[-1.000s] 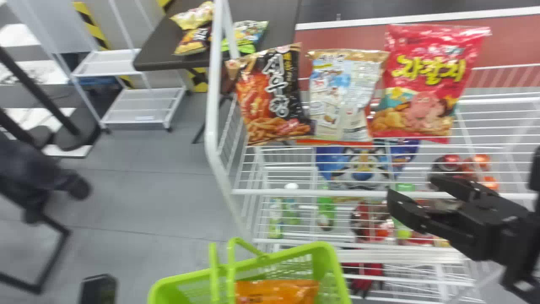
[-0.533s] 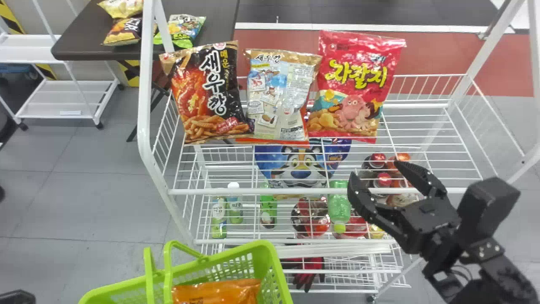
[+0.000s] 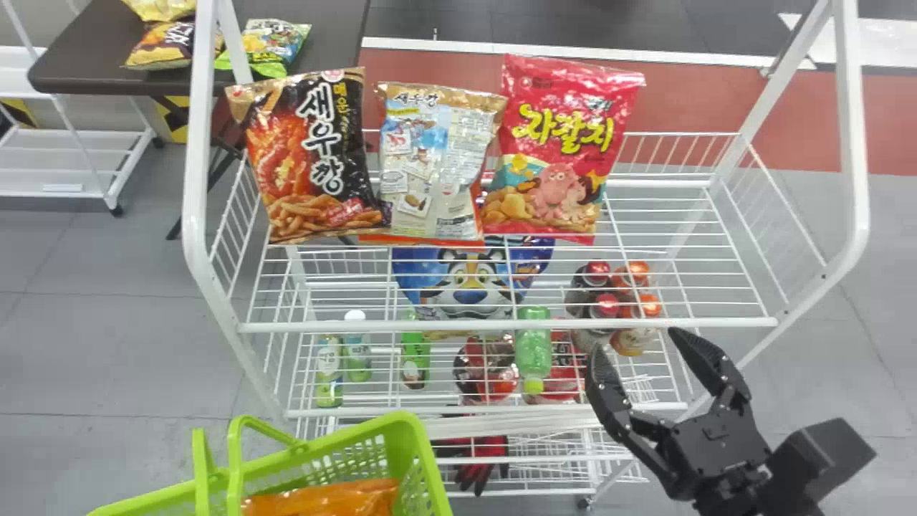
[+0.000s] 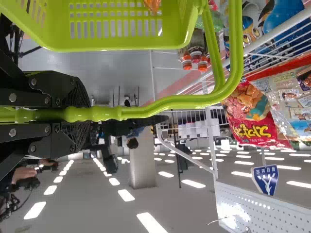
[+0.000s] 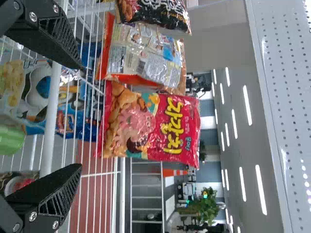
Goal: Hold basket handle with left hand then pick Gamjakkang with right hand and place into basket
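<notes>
My right gripper [image 3: 639, 342] stands open just below the top shelf's front bar, right of the chip bags; in the right wrist view the same gripper [image 5: 79, 116] has empty space between its fingers, with the red bag [image 5: 153, 124] beyond. Left to right on the shelf stand a black bag [image 3: 311, 154], a bag showing its pale back [image 3: 438, 161] and the red bag [image 3: 562, 147]. I cannot tell which is Gamjakkang. An orange bag [image 3: 322, 499] lies in the green basket [image 3: 390, 428]. My left gripper [image 4: 73, 114] is shut on the basket handle [image 4: 170, 103].
The white wire rack [image 3: 501, 326] carries bottles [image 3: 534, 347] and other goods on lower levels. Its posts rise at both sides. A dark table [image 3: 315, 43] with more snack bags [image 3: 269, 46] stands behind at the left, near a white cart [image 3: 64, 158].
The rack, bags and basket have shifted left in the head view. Relative to the rack, my right gripper has moved right and back toward the bottom edge, staying open.
</notes>
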Controlling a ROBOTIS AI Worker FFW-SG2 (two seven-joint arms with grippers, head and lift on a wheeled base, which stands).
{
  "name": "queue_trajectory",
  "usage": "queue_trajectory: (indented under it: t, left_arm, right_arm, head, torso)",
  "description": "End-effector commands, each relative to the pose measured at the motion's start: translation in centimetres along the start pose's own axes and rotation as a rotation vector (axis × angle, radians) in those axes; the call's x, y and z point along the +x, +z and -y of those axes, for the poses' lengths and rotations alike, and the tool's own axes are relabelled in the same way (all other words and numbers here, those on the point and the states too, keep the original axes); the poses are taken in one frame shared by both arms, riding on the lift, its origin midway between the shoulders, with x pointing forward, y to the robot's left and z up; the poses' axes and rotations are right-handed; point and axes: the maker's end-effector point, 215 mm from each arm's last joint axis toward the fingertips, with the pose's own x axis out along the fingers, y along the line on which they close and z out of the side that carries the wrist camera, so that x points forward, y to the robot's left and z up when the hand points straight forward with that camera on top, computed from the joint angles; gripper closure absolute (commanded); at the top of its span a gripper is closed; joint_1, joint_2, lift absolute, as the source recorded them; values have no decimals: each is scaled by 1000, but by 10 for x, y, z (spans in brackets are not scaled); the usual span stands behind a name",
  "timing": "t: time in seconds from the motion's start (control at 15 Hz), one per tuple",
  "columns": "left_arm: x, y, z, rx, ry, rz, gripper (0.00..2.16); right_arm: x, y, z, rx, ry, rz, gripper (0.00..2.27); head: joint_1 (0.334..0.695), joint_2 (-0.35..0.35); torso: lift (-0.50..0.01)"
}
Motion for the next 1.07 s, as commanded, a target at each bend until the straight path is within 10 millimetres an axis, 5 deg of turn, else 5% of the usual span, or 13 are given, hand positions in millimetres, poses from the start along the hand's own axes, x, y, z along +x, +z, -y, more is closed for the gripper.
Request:
queue_trajectory:
  t: [0.0,1.0]
  left_arm:
    - [2,0,-1,-2,-2,-4,2142]
    - [5,2,-2,0,0,-8,2142]
  right_arm:
    - [-15,-5,8,-8,-22,9,83]
    - [-23,-8,12,-3,-32,18,73]
  head:
    - [695,-105]
    - [695,-165]
  torso:
    - [-18]
    - [-18]
